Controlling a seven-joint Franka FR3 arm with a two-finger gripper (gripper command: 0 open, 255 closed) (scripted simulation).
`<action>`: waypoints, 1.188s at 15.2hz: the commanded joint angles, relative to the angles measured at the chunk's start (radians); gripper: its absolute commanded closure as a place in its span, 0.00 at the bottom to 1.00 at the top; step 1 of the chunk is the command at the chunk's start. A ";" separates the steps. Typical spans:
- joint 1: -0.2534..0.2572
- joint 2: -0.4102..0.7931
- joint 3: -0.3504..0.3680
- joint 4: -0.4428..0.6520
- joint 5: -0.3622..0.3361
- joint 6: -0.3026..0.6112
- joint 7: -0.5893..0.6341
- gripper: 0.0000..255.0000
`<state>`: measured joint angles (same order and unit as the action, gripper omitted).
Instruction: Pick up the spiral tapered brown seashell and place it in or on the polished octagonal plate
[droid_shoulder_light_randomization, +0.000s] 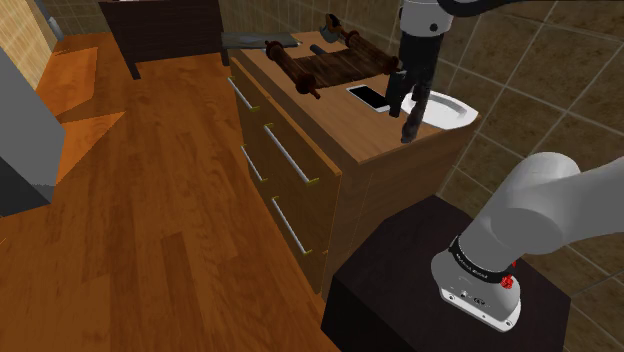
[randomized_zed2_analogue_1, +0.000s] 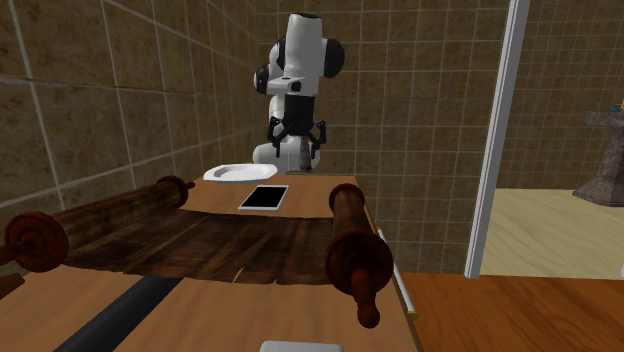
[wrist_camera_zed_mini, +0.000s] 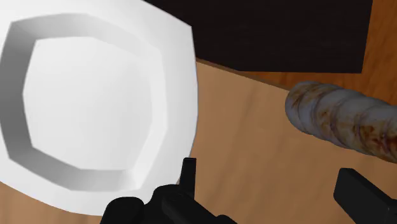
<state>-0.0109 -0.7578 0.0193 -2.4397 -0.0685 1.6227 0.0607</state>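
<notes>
The wrist view has the white octagonal plate on the wooden top beyond my left finger. A spiral tapered seashell, mottled brown and cream, stands upright on its end just beyond my right finger and apart from the plate. My gripper is open and holds nothing; bare wood lies between the fingers. From the shoulder view, the gripper hangs over the dresser's near end beside the plate. The second exterior view puts the gripper above the far end, by the plate.
A dark phone lies next to the plate. A large brown scroll on wooden rollers covers the middle of the dresser top. Tiled walls stand behind the dresser. My black stand is close to the dresser's end.
</notes>
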 joint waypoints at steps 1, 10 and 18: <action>0.000 0.000 0.000 0.000 0.000 0.000 0.000 0.00; 0.164 0.043 -0.054 0.079 -0.089 -0.160 -0.505 0.00; 0.340 -0.179 -0.209 -0.079 -0.249 -0.172 -1.054 0.00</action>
<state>0.2866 -0.8747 -0.1732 -2.4515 -0.3118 1.4423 -0.9879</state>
